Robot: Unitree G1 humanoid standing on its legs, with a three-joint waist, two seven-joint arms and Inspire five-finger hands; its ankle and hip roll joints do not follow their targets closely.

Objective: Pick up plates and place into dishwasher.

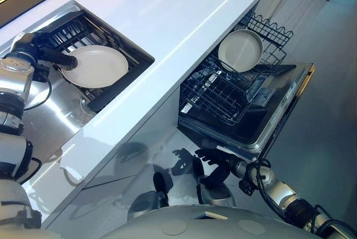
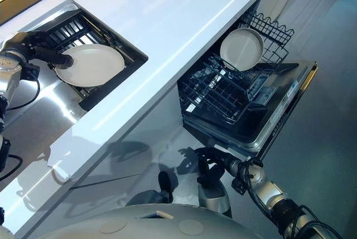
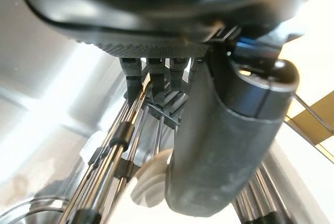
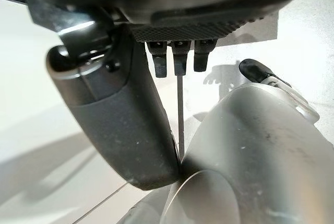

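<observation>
Left eye view
- Left robot hand [image 1: 53, 55]: reaches over the sink's drying rack [image 1: 78, 30], its thumb lying on the rim of the white plate [image 1: 99, 66].
- White plate: lies flat on the dark rack set in the sink [image 1: 50, 122], just beside the white desk [image 1: 167, 22].
- Dishwasher [image 1: 262, 111]: door dropped open below the desk edge, wire basket [image 1: 223, 91] pulled out.
- Second plate [image 1: 241, 49]: stands tilted on edge among the basket's upper tines.
- Right robot hand [image 1: 215, 158]: low in front of the open door, well apart from both plates, fingers spread and holding nothing.

Right eye view
- Same layout: the left robot hand's thumb sits on the near rim of the plate; the desk lies between the sink and the dishwasher.
- Floor [image 2: 329, 138]: grey, beside the open door.

Left wrist view
- Left robot hand: thumb [image 3: 224, 145] extended over the plate's white edge; fingers [image 3: 156, 75] reach down among the chrome rack bars [image 3: 115, 151]. Whether they close under the plate, I cannot tell.

Right wrist view
- Right robot hand: thumb [image 4: 125, 125] and fingers [image 4: 180, 59] apart, with nothing between them.
</observation>
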